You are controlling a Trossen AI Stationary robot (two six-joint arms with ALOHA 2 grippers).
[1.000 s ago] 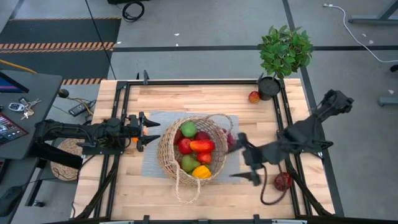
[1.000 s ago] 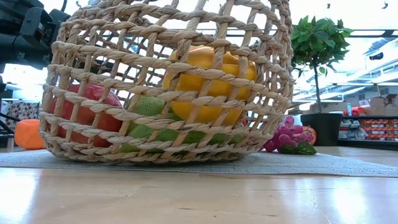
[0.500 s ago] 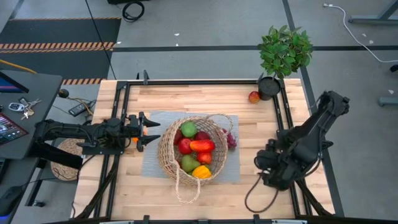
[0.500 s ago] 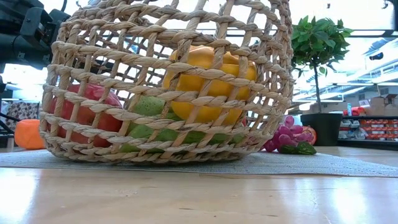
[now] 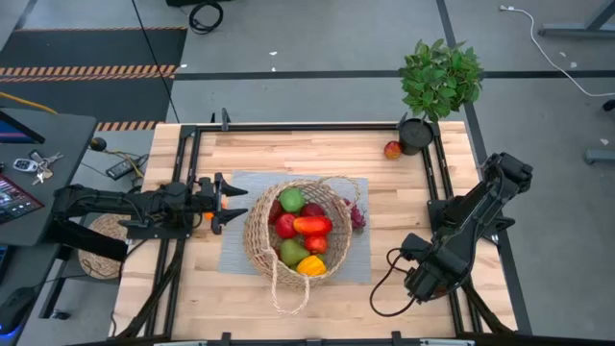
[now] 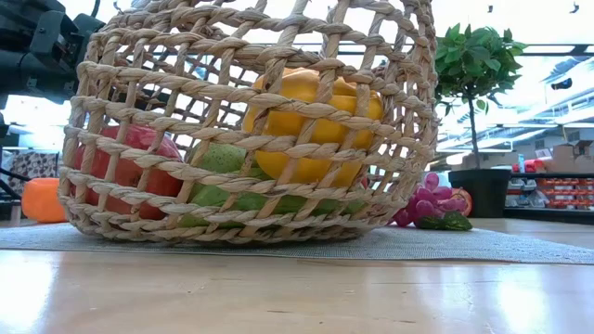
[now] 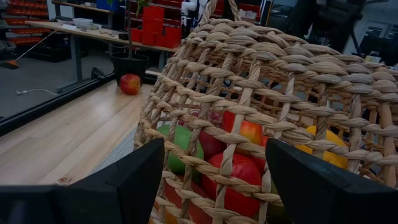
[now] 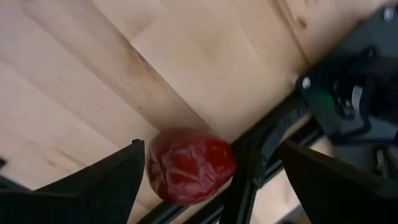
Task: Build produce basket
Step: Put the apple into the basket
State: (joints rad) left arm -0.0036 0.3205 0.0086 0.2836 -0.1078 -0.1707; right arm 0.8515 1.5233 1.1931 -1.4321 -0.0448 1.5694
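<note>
The wicker basket [image 5: 298,231] stands on a grey mat [image 5: 235,245] at the table's middle. It holds green, red, orange-red and yellow produce [image 5: 309,226]. Purple grapes [image 5: 357,217] lie on the mat by the basket's right side. An orange piece [image 6: 45,199] lies by my left gripper [image 5: 231,204], which is open and level just left of the basket. My right gripper [image 5: 426,279] is open and points down at the table's near right. Its fingers are well above a dark red piece [image 8: 189,165], which rests on the wood against the black frame rail [image 8: 249,168].
A red apple-like piece [image 5: 392,150] lies at the far right beside the black pot [image 5: 416,135] of a leafy plant [image 5: 440,77]. Black frame rails [image 5: 317,127] run round the table. The basket's looped handle [image 5: 288,293] lies toward the near edge.
My right gripper has left the basket's right side and gone toward the table's right and near edges. It has tipped over to point down over the dark red piece. The basket and the produce have stayed where they were.
</note>
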